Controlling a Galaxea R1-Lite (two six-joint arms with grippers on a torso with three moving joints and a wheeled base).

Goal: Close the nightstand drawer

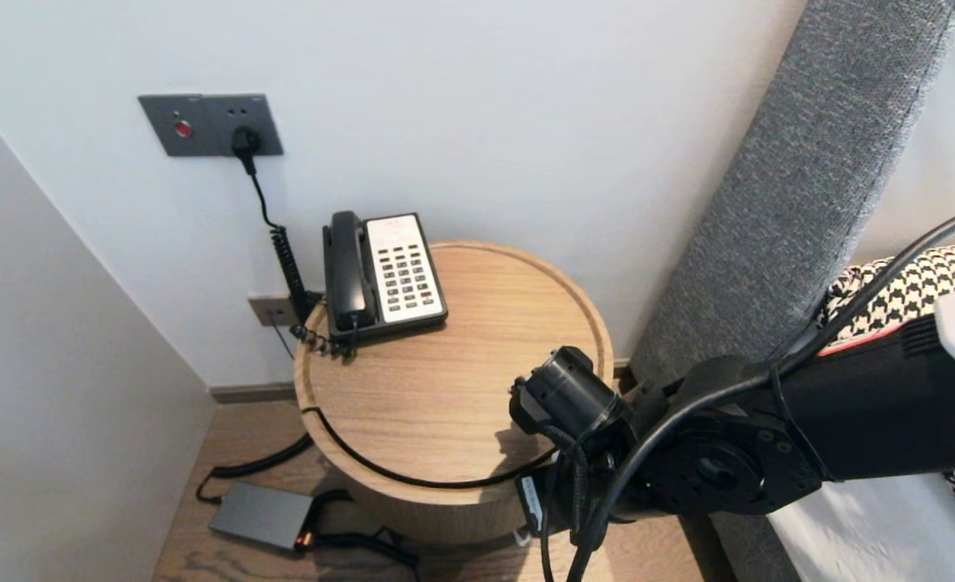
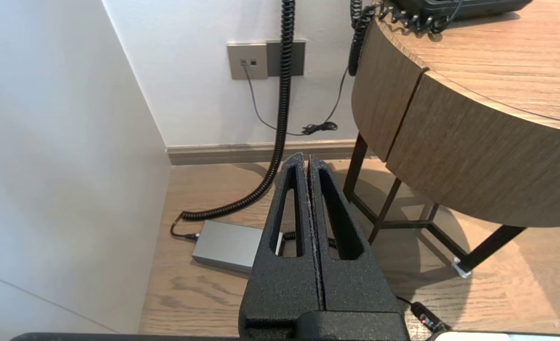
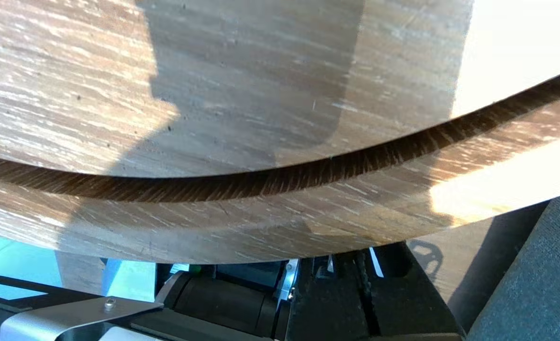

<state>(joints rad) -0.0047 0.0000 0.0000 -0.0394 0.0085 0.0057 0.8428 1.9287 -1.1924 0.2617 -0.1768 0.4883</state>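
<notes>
Table rim (image 1: 445, 495) lies just beside the right tool (image 1: 565, 398).

The round, light-wood side table (image 1: 445, 380) stands upright on dark legs, a dark groove curving across its top.

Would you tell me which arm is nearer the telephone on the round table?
Right, probably. The right arm reaches over the table at its near rim, across from the telephone; the left pincer is held back from the table.
</notes>
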